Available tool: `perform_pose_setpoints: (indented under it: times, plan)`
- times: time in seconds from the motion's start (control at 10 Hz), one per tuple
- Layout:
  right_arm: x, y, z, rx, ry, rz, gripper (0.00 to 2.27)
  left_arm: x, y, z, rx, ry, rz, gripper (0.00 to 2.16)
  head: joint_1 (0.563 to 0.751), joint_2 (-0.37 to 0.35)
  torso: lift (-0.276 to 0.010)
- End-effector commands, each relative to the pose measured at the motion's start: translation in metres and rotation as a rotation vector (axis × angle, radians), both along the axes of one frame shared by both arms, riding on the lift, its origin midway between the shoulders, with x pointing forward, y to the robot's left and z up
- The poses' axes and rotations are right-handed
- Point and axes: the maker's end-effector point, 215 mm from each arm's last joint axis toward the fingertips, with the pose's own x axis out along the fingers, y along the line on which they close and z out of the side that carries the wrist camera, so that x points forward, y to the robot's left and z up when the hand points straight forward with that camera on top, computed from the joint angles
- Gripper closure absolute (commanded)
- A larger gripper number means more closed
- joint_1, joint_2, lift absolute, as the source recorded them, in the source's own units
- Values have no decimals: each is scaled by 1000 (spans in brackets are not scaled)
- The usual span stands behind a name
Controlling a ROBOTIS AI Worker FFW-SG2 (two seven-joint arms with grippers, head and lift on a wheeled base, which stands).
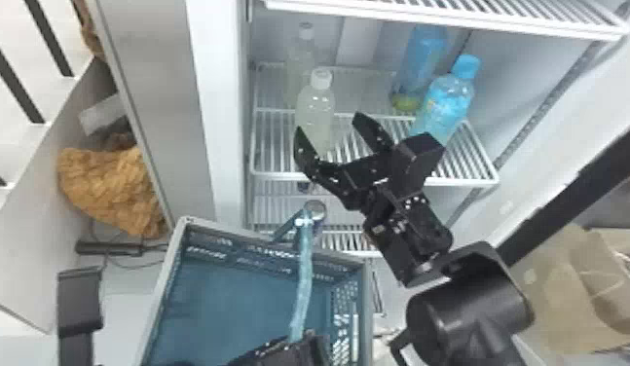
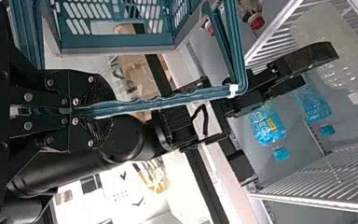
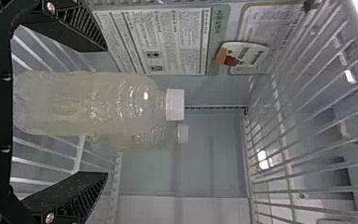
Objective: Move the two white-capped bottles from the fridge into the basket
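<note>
In the head view my right gripper (image 1: 329,124) is open at the shelf, its fingers on either side of the front white-capped bottle (image 1: 316,109). A second white-capped bottle (image 1: 299,63) stands behind it. The right wrist view has the front bottle (image 3: 88,102) between the spread fingers of the right gripper (image 3: 105,110), with gaps on both sides; the rear bottle's cap (image 3: 182,134) peeks out beyond. Low in the head view, my left gripper (image 1: 299,338) holds the handle of the basket (image 1: 175,272). The left wrist view shows the left gripper (image 2: 77,112) shut on that handle (image 2: 168,103).
Two blue bottles stand to the right on the same shelf, the nearer one (image 1: 445,104) close beyond the right gripper's wrist. An upper wire shelf (image 1: 450,19) spans above. The fridge's left side wall (image 1: 218,121) rises beside the bottles, and the basket sits in front, below.
</note>
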Motion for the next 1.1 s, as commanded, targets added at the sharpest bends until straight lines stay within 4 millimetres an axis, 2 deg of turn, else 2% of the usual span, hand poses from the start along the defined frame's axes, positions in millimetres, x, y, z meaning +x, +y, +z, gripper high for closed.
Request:
perform_pose_setpoints:
  times: [0.0, 0.4, 0.5, 0.6, 0.7, 1.0]
  plan:
    - [10, 0, -3, -5, 3, 4, 87, 0, -1, 1, -3, -2, -4, 1194, 695, -156, 0]
    - [30, 11, -10, 16, 20, 32, 151, 1, -1, 1, -5, -2, 0, 1194, 695, -144, 0]
    - [28, 18, -14, 23, 34, 49, 386, 1, -1, 1, -4, -2, -1, 1194, 695, -141, 0]
    - [26, 24, -12, 34, 37, 63, 895, 0, -1, 1, -3, -2, -1, 1194, 695, -135, 0]
    - [23, 25, -7, 47, 30, 66, 1030, 0, -1, 0, -5, 0, -1, 1194, 695, -125, 0]
    - [18, 26, 11, 59, -2, 64, 1030, 1, 1, 0, -4, 1, 7, 1194, 695, -113, 0]
